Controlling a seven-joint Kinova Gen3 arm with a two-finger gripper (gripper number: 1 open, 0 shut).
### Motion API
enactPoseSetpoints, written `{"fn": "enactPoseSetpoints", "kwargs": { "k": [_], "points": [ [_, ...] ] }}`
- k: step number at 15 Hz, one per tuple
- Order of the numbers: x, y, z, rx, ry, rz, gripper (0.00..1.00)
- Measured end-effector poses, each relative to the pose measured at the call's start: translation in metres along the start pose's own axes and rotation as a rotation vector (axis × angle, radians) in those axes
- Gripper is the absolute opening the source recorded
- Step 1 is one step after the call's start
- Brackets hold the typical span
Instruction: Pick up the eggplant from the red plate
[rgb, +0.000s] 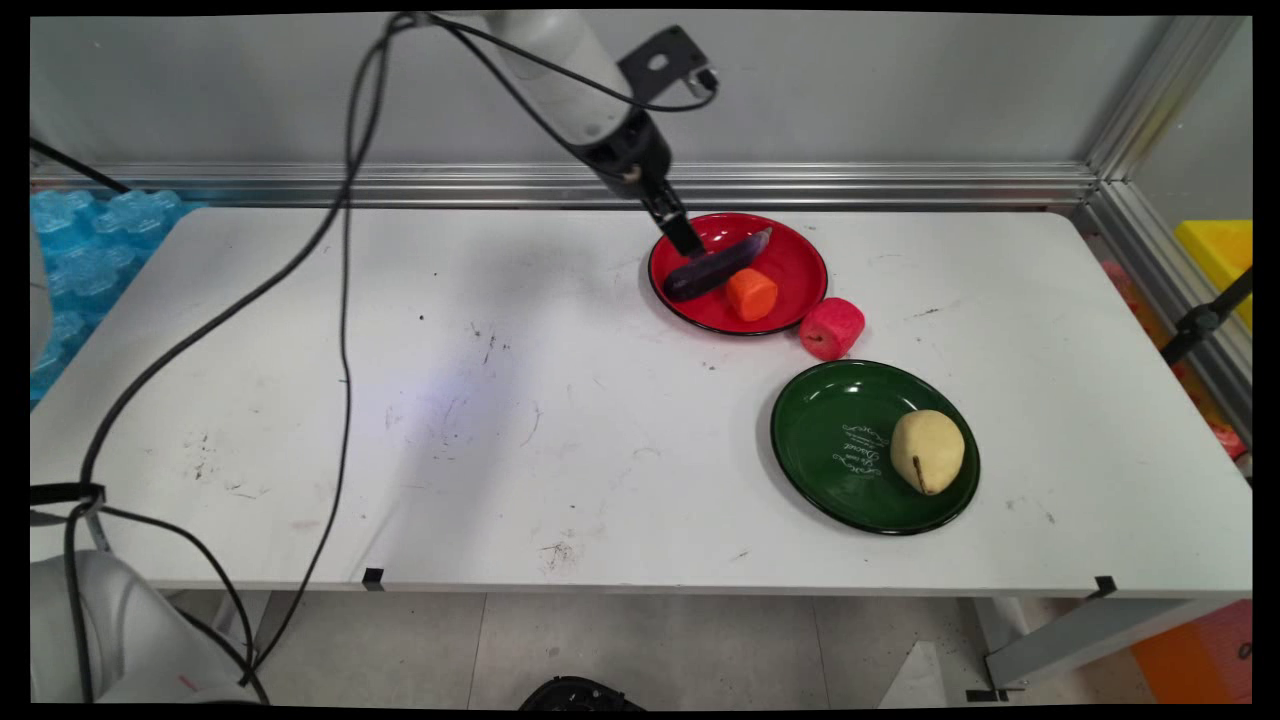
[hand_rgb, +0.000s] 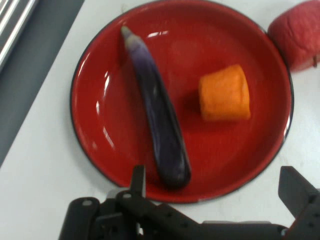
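My hand (hand_rgb: 215, 192) open, empty, hovering over near rim of red plate (rgb: 800, 262), right by eggplant (rgb: 712, 268) blunt end. Eggplant lies on plate, orange chunk (rgb: 752, 294) beside it. Red fruit (rgb: 831, 327) on table (rgb: 400, 400) touching plate rim. Pear (rgb: 927, 451) on green plate (rgb: 830, 440).

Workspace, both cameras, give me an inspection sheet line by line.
Surface: white table, scuffed with dark marks.
Things: aubergine and orange piece lie on the red plate, apart; pear on the green plate; red apple on the table beside the red plate.
Clutter: nothing seen.
Gripper: gripper open, above the red plate's edge by the aubergine's blunt end, holding nothing.
Cables: black cables hang from the arm across the table's left.
Surroundings: grey wall, aluminium rail, blue packing left, yellow bin right.
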Motion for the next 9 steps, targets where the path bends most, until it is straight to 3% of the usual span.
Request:
{"fn": "enactPoseSetpoints", "kwargs": {
  "k": [4, 9],
  "points": [
    [-0.021, -0.009, -0.026, -0.007, -0.002, -0.009, 1.0],
    [-0.04, -0.022, -0.047, -0.008, 0.012, -0.081, 1.0]
  ]
}}
